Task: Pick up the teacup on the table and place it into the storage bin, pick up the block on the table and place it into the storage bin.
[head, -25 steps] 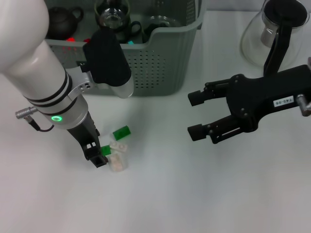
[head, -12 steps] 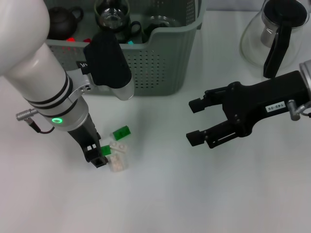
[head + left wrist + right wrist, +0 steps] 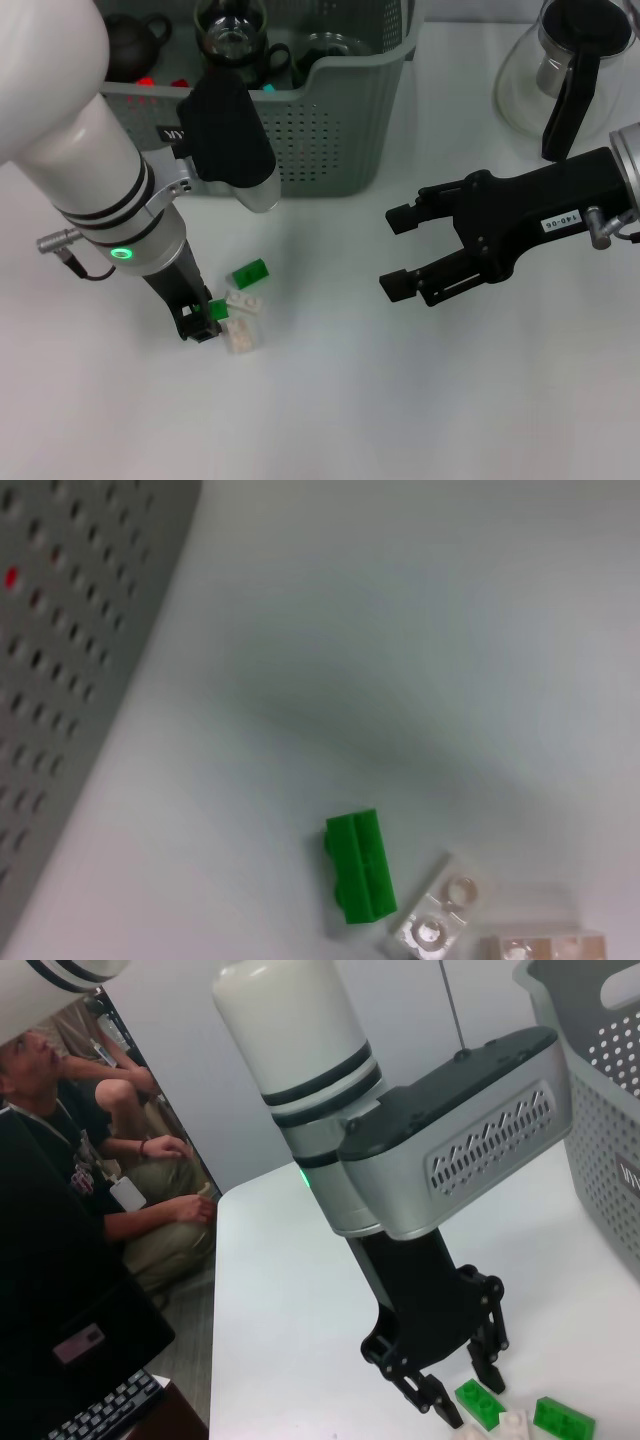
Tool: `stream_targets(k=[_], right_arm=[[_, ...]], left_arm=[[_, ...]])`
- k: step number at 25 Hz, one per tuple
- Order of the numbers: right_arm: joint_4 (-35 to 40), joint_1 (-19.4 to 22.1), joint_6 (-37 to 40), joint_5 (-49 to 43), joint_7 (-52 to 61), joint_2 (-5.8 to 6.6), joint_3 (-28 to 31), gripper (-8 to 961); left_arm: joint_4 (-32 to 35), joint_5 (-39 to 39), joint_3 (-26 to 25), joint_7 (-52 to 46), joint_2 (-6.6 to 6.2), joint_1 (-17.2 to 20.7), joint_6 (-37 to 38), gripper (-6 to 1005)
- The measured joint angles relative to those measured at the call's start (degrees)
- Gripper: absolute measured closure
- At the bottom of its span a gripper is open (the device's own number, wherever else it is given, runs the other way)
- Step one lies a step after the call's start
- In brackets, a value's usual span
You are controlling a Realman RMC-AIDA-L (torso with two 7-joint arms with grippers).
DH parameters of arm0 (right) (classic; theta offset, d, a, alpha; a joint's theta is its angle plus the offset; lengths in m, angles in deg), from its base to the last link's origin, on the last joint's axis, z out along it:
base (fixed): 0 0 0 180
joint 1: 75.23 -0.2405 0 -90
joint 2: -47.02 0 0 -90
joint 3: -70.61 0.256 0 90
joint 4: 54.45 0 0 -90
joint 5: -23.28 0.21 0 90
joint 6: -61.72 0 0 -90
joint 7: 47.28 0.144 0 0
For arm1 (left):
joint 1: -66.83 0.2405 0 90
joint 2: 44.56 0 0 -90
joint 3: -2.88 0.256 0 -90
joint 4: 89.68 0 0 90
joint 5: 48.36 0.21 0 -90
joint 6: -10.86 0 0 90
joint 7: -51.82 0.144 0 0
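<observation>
**Left end effector down at the blocks**

From the head view, I saw the left end effector (image 3: 203, 322) lowered among the blocks, still closing around a green block (image 3: 217, 309). The right end effector (image 3: 397, 252) hung released over the table (image 3: 400, 400). The storage bin (image 3: 330, 130) stood behind. In the left wrist view, another green block (image 3: 360, 866) lay beside clear blocks (image 3: 435, 925). The right wrist view showed the left fingers (image 3: 440, 1405) at the blocks.

Head camera looks down; both wrist cameras share the green block (image 3: 360, 865).
</observation>
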Motion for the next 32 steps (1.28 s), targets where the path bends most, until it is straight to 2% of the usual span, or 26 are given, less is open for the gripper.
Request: stream_targets(k=[1,7,12,18,21,25,29,32], right_arm=[[0.0,0.0,0.0,0.0,0.0,0.00,0.0,7],[0.2,0.1,0.0,0.0,0.0,0.00,0.1,6],[0.3,0.2,0.1,0.0,0.0,0.00,0.3,6],[0.2,0.4,0.3,0.0,-0.3,0.00,1.2,6],[0.0,0.5,0.8,0.0,-0.5,0.09,2.0,6],[-0.2,0.9,1.0,-0.1,-0.5,0.66,2.3,6],[-0.8,1.5,1.3,-0.3,-0.5,1.06,2.3,7],[-0.9,2.0,1.5,-0.4,-1.2,1.17,2.4,7]], left_arm=[[-0.1,0.0,0.2,-0.1,0.00,0.0,0.0,541],[-0.8,0.1,0.9,-0.2,0.00,0.0,-0.2,620],[-0.5,0.0,1.0,-0.6,0.00,0.0,-0.2,779],[1.2,0.4,0.6,-1.7,-0.03,0.0,0.1,796],[6.9,0.4,-2.6,-2.2,-0.37,0.1,4.3,805],[15.0,-0.3,-9.5,-2.3,-0.47,0.1,12.0,808],[22.6,-3.5,-19.1,-1.8,-0.58,-2.0,19.1,801],[25.3,-8.9,-28.4,-1.4,-0.90,-5.9,23.7,797]])
